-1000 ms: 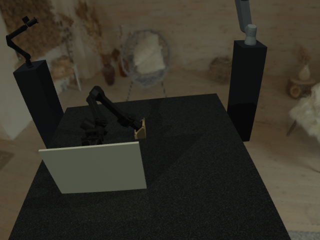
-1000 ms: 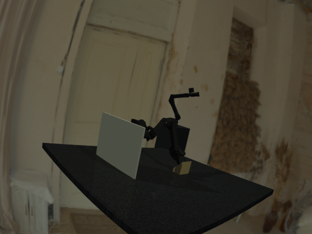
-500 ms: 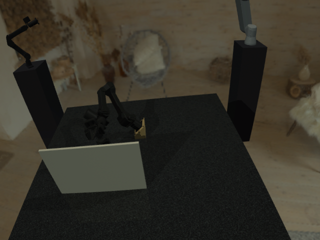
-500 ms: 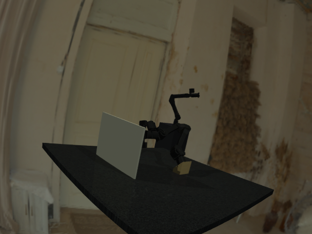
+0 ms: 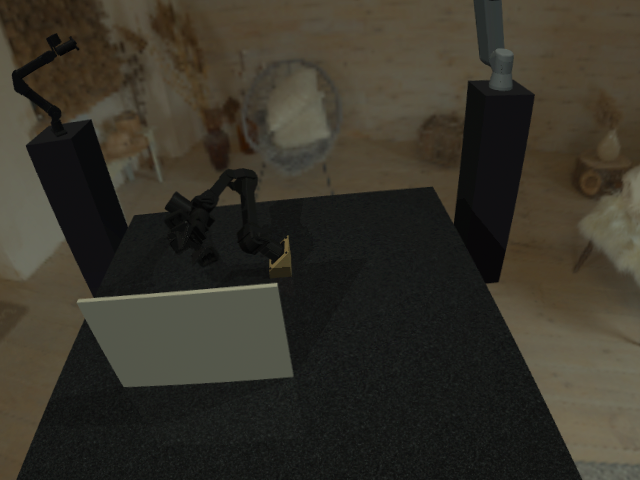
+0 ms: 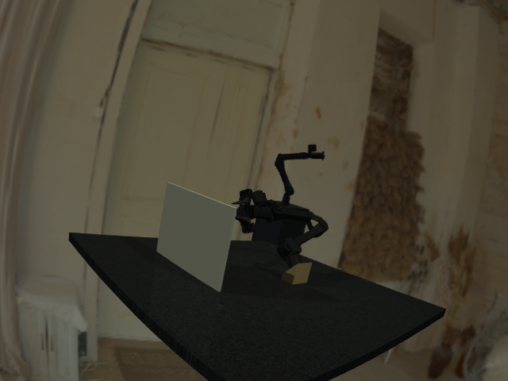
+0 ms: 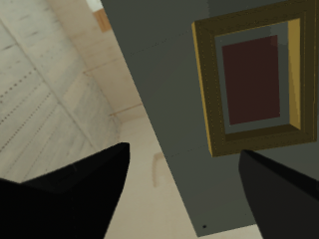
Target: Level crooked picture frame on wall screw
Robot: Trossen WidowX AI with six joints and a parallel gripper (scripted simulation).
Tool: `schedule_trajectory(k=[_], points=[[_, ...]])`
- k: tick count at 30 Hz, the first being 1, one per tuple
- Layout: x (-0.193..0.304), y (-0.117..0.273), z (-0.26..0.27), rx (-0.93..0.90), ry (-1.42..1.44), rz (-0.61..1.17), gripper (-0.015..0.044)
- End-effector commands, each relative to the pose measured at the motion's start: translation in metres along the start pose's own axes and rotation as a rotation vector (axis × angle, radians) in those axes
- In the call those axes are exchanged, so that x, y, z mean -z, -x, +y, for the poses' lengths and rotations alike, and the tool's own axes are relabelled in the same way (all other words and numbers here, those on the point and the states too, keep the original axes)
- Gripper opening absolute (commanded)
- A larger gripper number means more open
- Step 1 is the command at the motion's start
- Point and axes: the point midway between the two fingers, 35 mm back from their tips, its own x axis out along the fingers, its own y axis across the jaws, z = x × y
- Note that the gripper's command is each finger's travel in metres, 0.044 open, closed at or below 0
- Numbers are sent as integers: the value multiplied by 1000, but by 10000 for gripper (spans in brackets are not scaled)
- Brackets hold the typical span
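1. Hand [image 7: 181, 164] spread wide, pinching nothing; two dark fingers rising from the lower left and lower right corners of the wrist view.
2. Picture frame [image 7: 251, 80] in the upper right of the wrist view, flat against the grey wall panel [image 7: 159, 75], well apart from both fingers.
3. Gold border, grey mat inside it, dark red rectangle at the centre; top of the frame close to the upper edge of the view.
4. Frame seen slightly rotated, its lower edge running up toward the right; true tilt hard to judge from a tilted camera.
5. In the top view, panel [image 5: 191, 335] standing upright on the black desk [image 5: 413, 335] at lower left of centre, pale back side toward the camera, frame hidden behind it.
6. Arm [image 5: 242, 206] folded behind the panel, rising from a tan base block [image 5: 280, 260] just past the panel's right end, hand [image 5: 188, 242] at centre left.
7. In the exterior view, hand [image 6: 243, 211] just beside the panel's upper right corner [image 6: 233, 206], at mid-frame.
8. Two black pillars [image 5: 493, 175] flanking the desk's far side, each carrying a robot arm.
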Motion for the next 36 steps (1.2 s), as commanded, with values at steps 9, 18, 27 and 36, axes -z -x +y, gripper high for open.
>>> schedule_trajectory(k=[9, 18, 27, 36], points=[[3, 11, 0, 7, -21, 8, 260], [3, 11, 0, 7, -21, 8, 260], [3, 11, 0, 7, -21, 8, 260], [3, 11, 0, 7, -21, 8, 260]])
